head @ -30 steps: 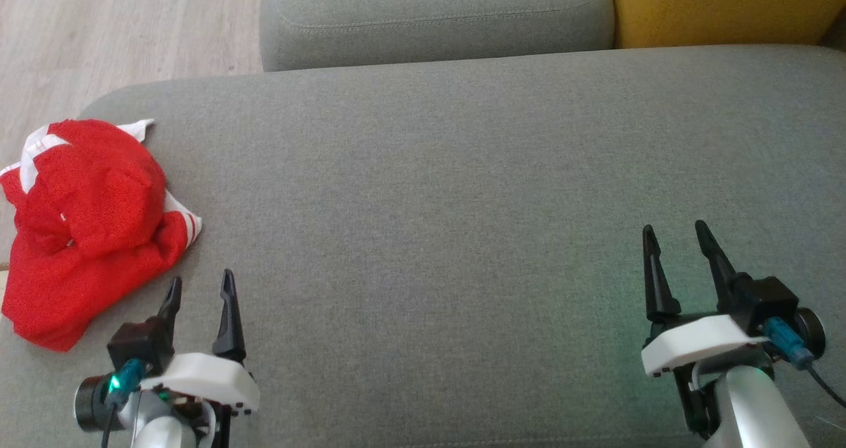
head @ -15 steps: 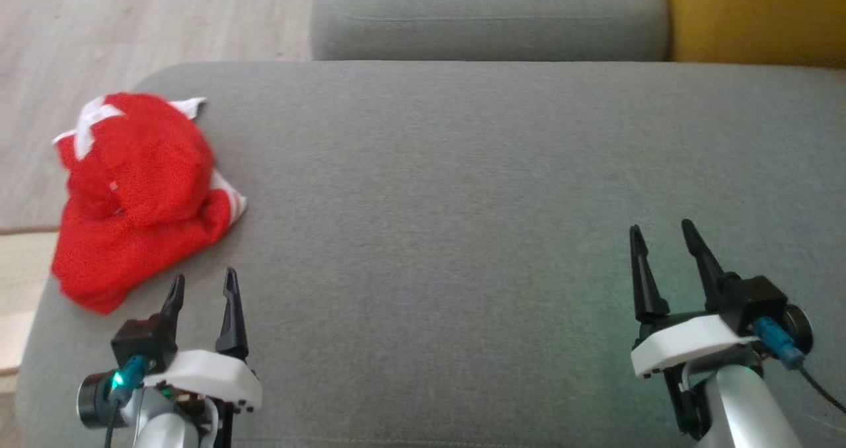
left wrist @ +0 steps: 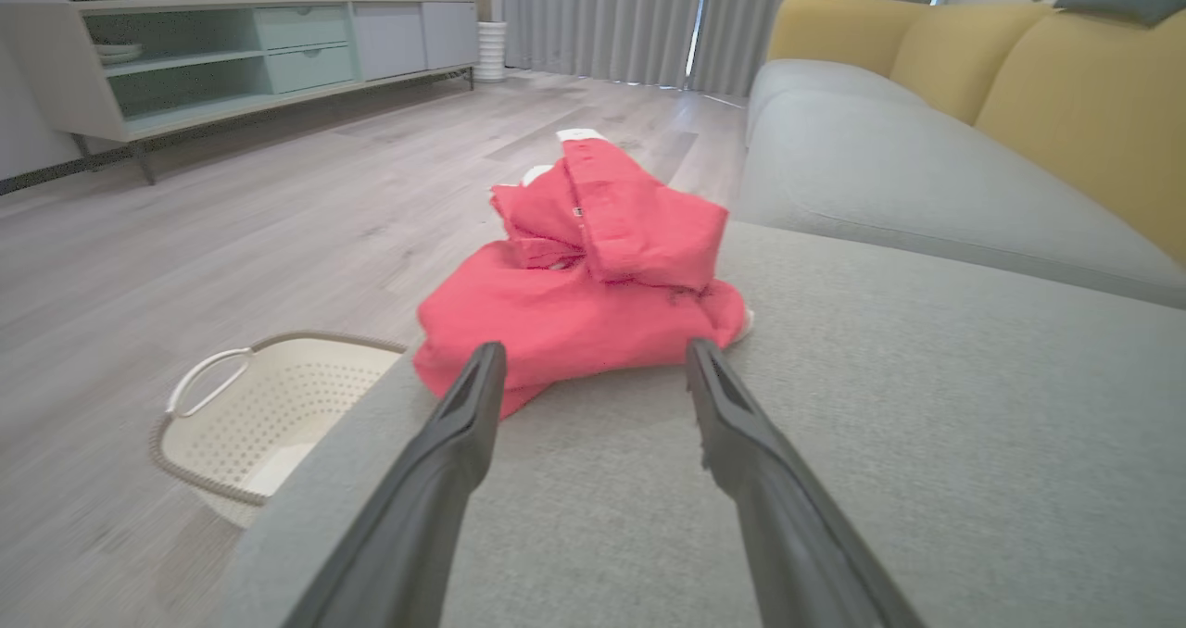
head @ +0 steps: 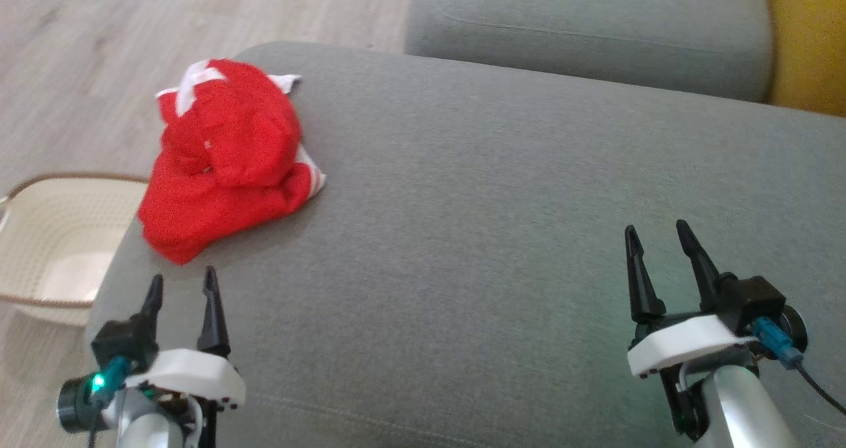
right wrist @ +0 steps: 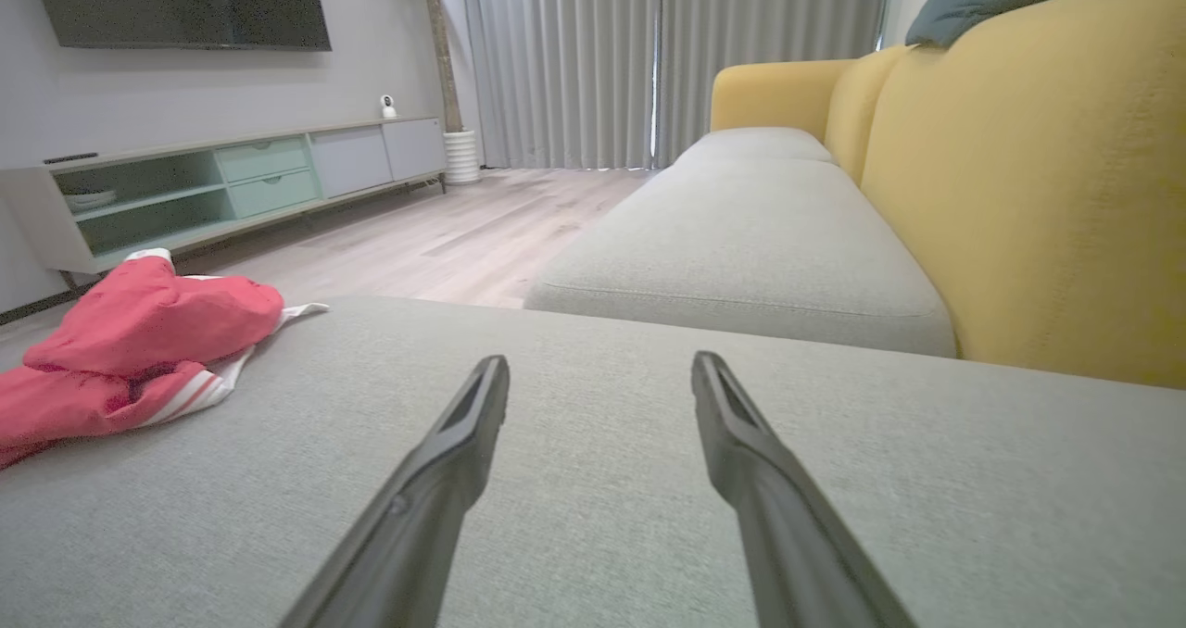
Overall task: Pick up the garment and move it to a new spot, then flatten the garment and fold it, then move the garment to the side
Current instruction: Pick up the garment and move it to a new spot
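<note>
The head camera has swung toward the robot's left since a second ago, so a cream basket [head: 39, 223] on the floor now shows beside the grey seat cushion [head: 496, 203]. The red garment [head: 225, 164] (white stripes at its edge) lies crumpled on the cushion's left end, where it was, with the left gripper [head: 183, 276] just short of it, jaws apart and empty. Well to the right, the right gripper [head: 655, 227] hangs over the cushion, jaws likewise apart.
</note>
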